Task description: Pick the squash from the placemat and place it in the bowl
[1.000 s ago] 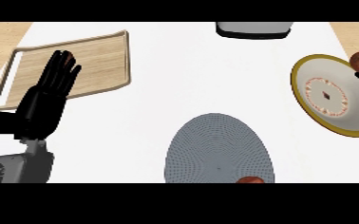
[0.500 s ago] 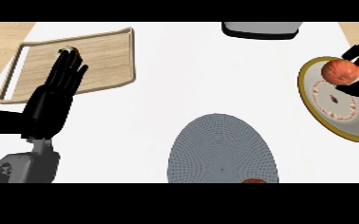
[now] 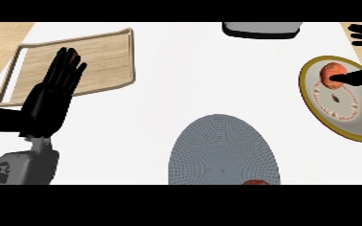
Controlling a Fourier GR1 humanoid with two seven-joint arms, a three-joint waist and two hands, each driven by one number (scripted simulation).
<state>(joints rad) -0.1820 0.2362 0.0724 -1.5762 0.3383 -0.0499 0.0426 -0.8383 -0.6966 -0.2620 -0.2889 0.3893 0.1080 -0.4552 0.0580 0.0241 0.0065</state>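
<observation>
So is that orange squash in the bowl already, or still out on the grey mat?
In the bowl. The squash sits inside the yellow-rimmed bowl at the right, with a dark finger of the right robot hand against it.

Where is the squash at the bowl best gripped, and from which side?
Probably round its rounded body, coming from above. The squash shows within the raised yellow rim of the bowl, and that rim would likely bar a sideways approach. The right hand is at the squash's right side, so it suits better than the left hand, which rests far off.
</observation>
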